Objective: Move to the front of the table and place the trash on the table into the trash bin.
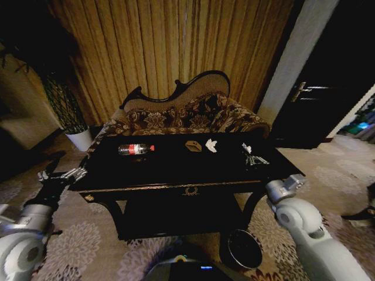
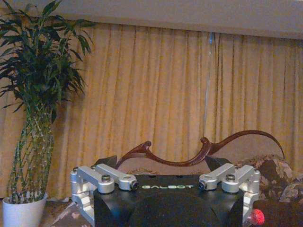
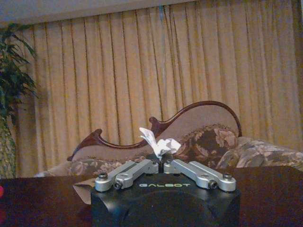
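Note:
The glossy black table (image 1: pixel 117 170) stands in front of me. On it lie a clear bottle (image 1: pixel 136 148) with a red label, a small brown box (image 1: pixel 193 146) and a white crumpled scrap (image 1: pixel 211 145). My right gripper (image 1: pixel 253 157) is over the table's right end, shut on another white scrap (image 1: pixel 246 147). In the right wrist view that scrap (image 3: pixel 159 144) sticks up from the closed gripper (image 3: pixel 160 160). My left gripper (image 1: pixel 61 173) hovers open at the table's left edge, its fingers (image 2: pixel 79 189) spread wide. The round trash bin (image 1: pixel 243 249) sits on the floor by the table's right front leg.
A floral sofa (image 1: pixel 193 114) with a curved back stands right behind the table, with curtains (image 1: pixel 176 41) behind it. A tall plant in a white pot (image 1: pixel 79 139) is at the back left. A dark door (image 1: pixel 316 93) is at the right. Patterned carpet (image 1: pixel 88 246) covers the floor.

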Robot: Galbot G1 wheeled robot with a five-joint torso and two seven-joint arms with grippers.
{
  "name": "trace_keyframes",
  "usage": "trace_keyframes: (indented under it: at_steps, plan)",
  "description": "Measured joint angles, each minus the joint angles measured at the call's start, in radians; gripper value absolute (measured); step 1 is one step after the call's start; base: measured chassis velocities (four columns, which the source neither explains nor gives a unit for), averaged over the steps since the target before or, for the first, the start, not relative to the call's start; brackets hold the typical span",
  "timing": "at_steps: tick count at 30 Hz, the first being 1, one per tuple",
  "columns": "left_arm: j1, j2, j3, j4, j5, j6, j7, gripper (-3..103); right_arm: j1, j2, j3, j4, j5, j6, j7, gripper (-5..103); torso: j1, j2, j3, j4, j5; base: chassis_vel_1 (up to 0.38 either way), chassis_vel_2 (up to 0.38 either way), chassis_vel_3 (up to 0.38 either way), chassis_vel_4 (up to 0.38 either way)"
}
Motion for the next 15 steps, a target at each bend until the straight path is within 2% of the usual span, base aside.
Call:
trace_keyframes:
  at_steps: [3,15]
  plan:
    - [0.001,0.001,-0.001,0.002,-0.004,0.0,0.001,100,-0.008,0.008,0.006,-0.006,-0.035,-0.004,0.002,1,0.0,0.0,0.0,0.0001,0.0001,0.0,0.0,0.0,0.0]
    - [-0.001,0.004,0.004,0.006,-0.006,0.0,0.002,100,-0.027,0.012,0.022,0.005,-0.04,-0.025,0.007,1,0.0,0.0,0.0,0.0001,0.0002,0.0,0.0,0.0,0.0]
